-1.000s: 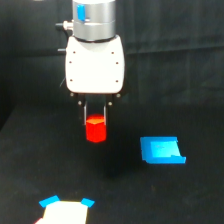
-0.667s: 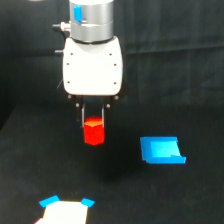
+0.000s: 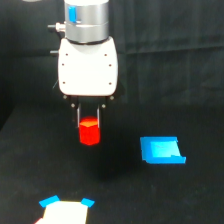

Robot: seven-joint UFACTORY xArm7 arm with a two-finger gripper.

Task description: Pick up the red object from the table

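Observation:
The red object, a small bright red block with an orange-tinted top, hangs between the two thin fingers of my gripper, which is shut on it. It appears lifted off the black table, with dark surface showing beneath it. The white gripper body and grey wrist rise straight above the block, in the upper middle of the exterior view. The fingers hide the block's upper sides.
A flat blue tray-like piece lies on the table toward the exterior view's right. A white piece with blue corners sits at the bottom edge, left of centre. A dark curtain hangs behind.
The gripper has stayed at about the same height with the red object held in it, and it has drifted a little toward the exterior view's left. The blue piece and the white piece stayed put.

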